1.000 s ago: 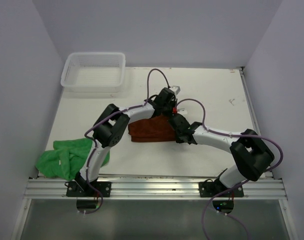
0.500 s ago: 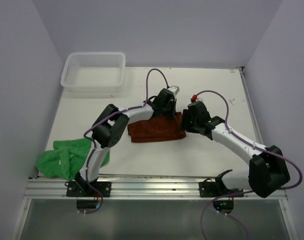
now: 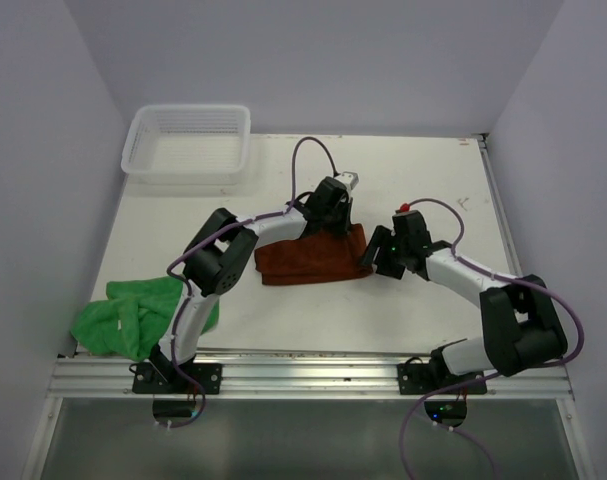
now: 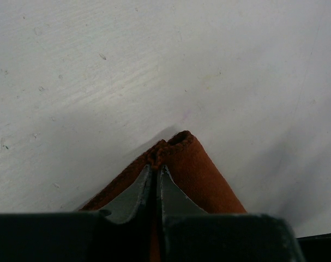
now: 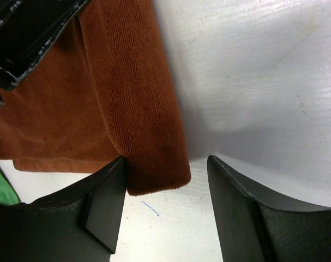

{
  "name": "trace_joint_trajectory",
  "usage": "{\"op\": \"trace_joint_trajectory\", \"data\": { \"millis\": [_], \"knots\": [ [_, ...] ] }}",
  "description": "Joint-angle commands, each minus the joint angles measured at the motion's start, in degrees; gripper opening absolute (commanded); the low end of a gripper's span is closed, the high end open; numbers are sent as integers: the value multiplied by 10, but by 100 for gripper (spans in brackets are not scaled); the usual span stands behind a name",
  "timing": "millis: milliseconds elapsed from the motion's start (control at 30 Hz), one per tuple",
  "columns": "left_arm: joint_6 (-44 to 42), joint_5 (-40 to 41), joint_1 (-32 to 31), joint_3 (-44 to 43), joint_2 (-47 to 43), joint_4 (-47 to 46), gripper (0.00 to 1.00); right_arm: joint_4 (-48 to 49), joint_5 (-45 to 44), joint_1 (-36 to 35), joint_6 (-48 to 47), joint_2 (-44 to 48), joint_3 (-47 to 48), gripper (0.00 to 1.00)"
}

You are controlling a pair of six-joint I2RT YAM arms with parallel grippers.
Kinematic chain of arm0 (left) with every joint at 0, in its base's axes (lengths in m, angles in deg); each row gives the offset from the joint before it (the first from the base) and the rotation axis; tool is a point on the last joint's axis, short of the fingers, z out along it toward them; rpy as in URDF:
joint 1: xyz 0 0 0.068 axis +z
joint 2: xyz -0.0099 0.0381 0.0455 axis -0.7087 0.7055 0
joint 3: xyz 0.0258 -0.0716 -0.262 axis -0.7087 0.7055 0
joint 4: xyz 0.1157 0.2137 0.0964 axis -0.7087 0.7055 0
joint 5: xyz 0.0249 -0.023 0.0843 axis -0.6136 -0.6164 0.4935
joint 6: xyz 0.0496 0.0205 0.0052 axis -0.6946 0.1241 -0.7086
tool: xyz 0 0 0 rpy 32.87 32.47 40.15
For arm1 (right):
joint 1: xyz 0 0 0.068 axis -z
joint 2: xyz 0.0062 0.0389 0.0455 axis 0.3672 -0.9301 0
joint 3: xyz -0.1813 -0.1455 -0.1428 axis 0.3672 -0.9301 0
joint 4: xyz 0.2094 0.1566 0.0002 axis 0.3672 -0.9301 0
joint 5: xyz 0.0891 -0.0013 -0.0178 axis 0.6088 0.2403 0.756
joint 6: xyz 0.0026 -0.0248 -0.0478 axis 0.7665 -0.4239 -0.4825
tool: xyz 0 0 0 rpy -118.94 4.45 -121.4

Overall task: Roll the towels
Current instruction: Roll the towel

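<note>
The rust-brown towel (image 3: 305,259) lies folded in the middle of the table. My left gripper (image 3: 335,222) is shut on its far right corner (image 4: 179,147), which stands up in a peak. My right gripper (image 3: 375,258) is open at the towel's right end; the towel's near right corner (image 5: 154,164) sits between the two fingers, next to the left one. The bright green towel (image 3: 133,312) lies crumpled at the near left edge, partly behind the left arm's base.
A white mesh basket (image 3: 188,142) stands at the far left corner. Grey walls close in the table on the left, right and back. A metal rail (image 3: 303,375) runs along the near edge.
My right arm pulled out from over the towel, swung to its right side, then came back in close to the towel's right end. The left gripper and both towels stayed put.
</note>
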Motion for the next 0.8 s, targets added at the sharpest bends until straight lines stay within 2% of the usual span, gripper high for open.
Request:
{"op": "trace_joint_trajectory", "data": {
  "millis": [0, 133, 233, 367, 567, 633, 767],
  "knots": [
    [-20, 21, 1, 12, -33, -8, 2, 49, 34, 13, 7, 6, -6, 63],
    [-19, 21, 1, 11, -33, -8, 1, 72, 51, 25, 5, -6, -14, 61],
    [-18, 21, 0, 11, -30, -8, 1, 94, 62, 25, -2, -22, -21, 54],
    [-18, 20, 1, 11, -29, -7, 1, 111, 66, 25, -14, -43, -30, 40],
    [-17, 21, 1, 12, -30, -6, 1, 146, 78, 23, -29, -63, -46, 34],
    [-16, 20, 1, 11, -31, -6, 1, 137, 58, 20, -39, -62, -44, 31],
    [-12, 21, 0, 8, -32, -3, 1, 116, 2, -7, -69, -54, -37, 17]
  ]
}}
